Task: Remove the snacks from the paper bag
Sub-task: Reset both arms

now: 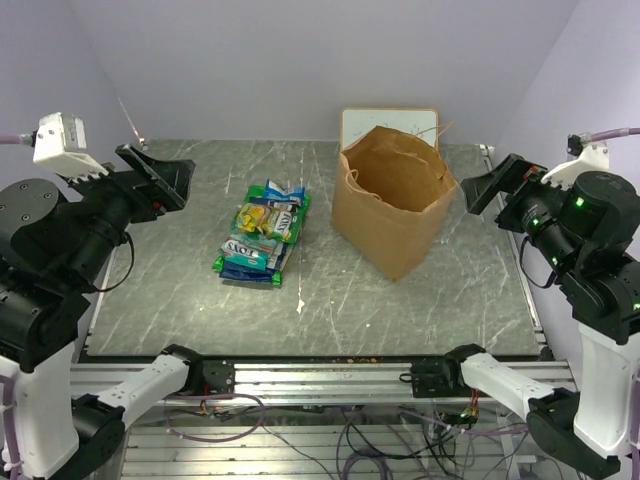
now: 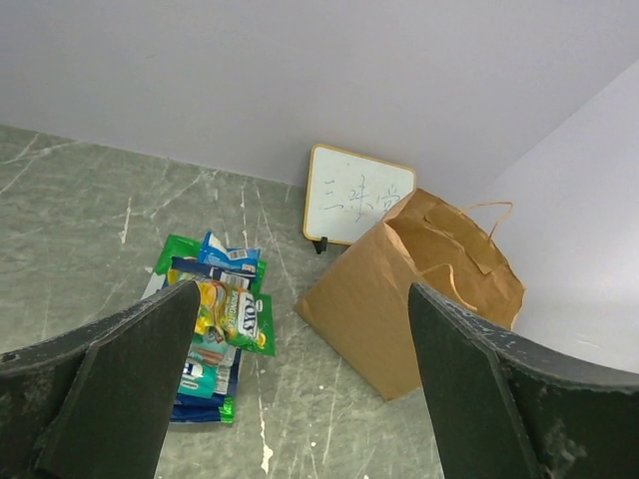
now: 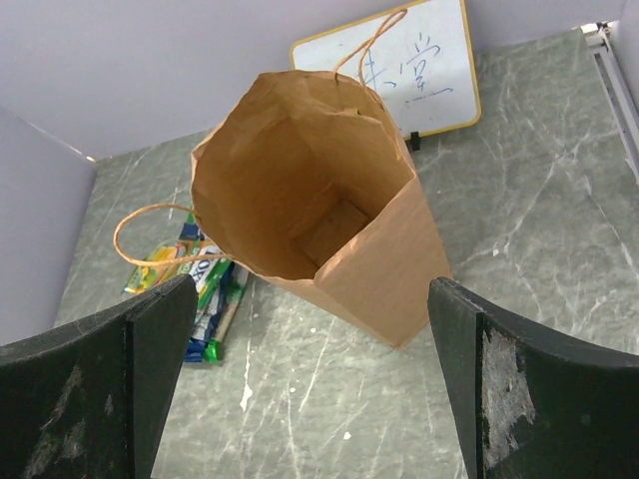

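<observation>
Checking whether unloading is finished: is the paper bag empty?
Empty: inside the paper bag only its bare bottom shows; the snacks lie outside.

One bag, one whiteboard, one pile of snacks; the packets overlap, so their number is unclear.

The left arm and right arm have black joint housings and white lower links. The left gripper and right gripper carry broad flat black fingers, scuffed pale. A white camera block tops the left wrist; green lights dot the right arm; lilac cables trail off.
</observation>
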You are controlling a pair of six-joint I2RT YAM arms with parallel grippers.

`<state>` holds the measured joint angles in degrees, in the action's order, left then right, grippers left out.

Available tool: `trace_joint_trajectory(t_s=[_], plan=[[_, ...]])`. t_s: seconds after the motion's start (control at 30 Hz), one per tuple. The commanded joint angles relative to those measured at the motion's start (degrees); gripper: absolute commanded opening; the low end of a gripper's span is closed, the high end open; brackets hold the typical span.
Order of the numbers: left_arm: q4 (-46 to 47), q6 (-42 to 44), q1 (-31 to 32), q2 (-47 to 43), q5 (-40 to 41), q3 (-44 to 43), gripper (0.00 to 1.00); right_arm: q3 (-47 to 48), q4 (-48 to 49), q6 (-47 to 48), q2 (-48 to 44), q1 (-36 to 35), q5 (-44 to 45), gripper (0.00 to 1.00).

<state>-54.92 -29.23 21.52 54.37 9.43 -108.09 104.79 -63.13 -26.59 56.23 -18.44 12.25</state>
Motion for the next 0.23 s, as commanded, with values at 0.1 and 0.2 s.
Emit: trace_joint_trajectory(t_s=[0.1, 0.2], plan=[[-2.7, -1.0, -0.4, -0.3, 1.7, -0.8, 0.96, 0.0, 1.0, 0.8, -0.1, 0.1, -0.6, 1.0], [-2.5, -1.2, -0.4, -0.4, 1.4, -0.3, 0.97, 0.2, 1.4, 0.5, -0.5, 0.1, 1.7, 1.0]])
